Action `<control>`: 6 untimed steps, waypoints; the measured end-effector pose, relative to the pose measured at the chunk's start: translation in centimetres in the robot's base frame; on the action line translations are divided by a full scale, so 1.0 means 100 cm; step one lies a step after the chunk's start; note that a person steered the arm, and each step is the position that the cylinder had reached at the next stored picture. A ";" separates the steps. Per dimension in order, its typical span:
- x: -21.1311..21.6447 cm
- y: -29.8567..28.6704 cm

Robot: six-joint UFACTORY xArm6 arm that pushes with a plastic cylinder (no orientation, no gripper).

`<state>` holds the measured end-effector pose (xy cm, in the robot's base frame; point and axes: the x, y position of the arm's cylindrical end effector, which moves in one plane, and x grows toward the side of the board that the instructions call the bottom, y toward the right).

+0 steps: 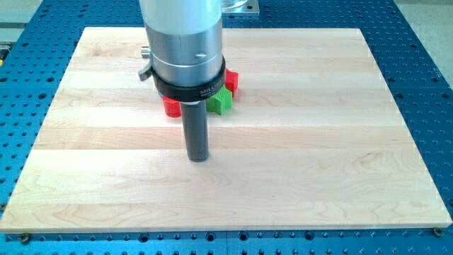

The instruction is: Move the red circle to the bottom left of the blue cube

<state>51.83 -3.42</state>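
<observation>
No jaws, just my tip (198, 158) at 6 o'clock of red block (171, 107); prob light, slidey, push its edge.

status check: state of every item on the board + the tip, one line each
my tip: on bare wood, toward the view's bottom of the block cluster, touching no block.
red block: partly hidden behind the rod and arm housing, shape unclear, beside the green block.
green block: partly hidden, shape unclear, sits between the two red pieces.
second red block: mostly hidden by the housing, next to the green block.
blue cube: not visible.
wooden board: flat.
</observation>
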 end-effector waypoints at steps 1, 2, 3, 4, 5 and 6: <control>0.006 0.027; 0.009 0.029; -0.016 0.003; -0.029 -0.017; -0.072 -0.020; -0.126 -0.030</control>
